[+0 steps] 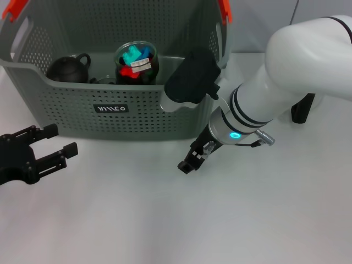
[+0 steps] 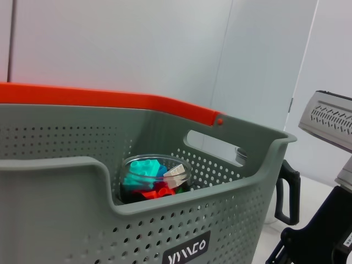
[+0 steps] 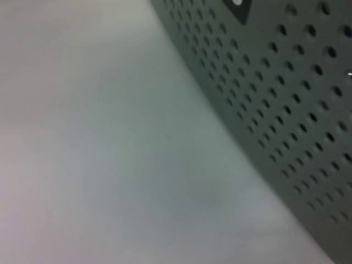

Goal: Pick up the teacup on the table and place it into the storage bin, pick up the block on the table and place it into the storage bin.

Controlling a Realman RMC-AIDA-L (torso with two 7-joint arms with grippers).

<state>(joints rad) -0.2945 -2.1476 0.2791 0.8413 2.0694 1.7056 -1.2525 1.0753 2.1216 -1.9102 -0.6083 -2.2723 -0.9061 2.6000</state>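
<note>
The storage bin (image 1: 126, 110) stands at the back left of the table; it also shows in the left wrist view (image 2: 66, 220) and as a perforated wall in the right wrist view (image 3: 286, 99). Inside it lie a dark round teacup with a loop handle (image 1: 69, 69) and a glass cup holding red, teal and white blocks (image 1: 136, 61), which the left wrist view (image 2: 155, 179) shows too. My right gripper (image 1: 190, 162) hangs low over the table just in front of the bin's right corner, with nothing seen in it. My left gripper (image 1: 59, 141) is open and empty at the left, in front of the bin.
A black handle of a glass teapot (image 1: 302, 107) shows behind my right arm, to the right of the bin; it also shows in the left wrist view (image 2: 287, 192). White tabletop (image 1: 165, 220) spreads in front of the bin.
</note>
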